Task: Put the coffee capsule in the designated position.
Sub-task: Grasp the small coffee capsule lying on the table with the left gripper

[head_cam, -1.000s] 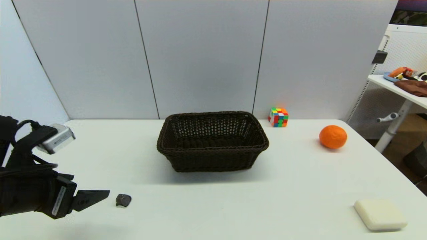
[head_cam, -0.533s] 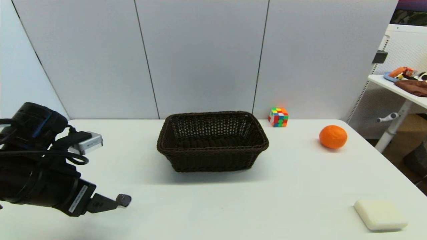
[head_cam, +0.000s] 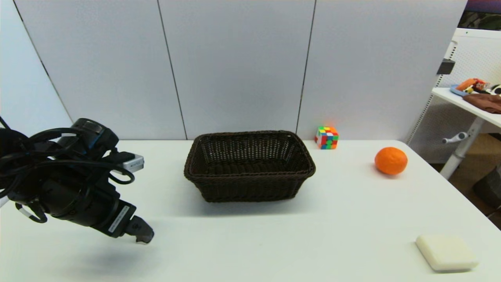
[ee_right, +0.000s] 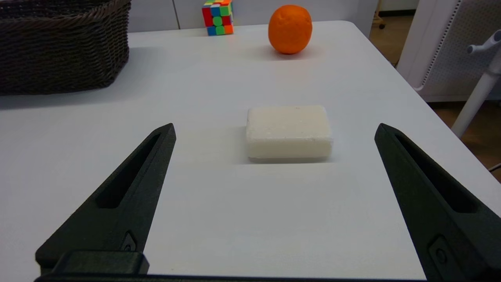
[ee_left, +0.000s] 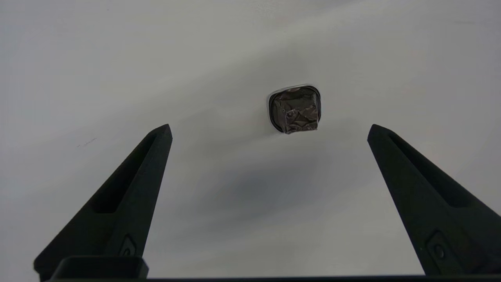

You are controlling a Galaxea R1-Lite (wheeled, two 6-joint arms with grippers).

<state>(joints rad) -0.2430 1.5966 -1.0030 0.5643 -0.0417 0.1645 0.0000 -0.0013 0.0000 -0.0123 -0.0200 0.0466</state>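
The left wrist view and the head view show the coffee capsule (ee_left: 295, 109).

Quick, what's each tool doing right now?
Left tool: open above the coffee capsule, holding nothing.
Right tool: open, holding nothing.
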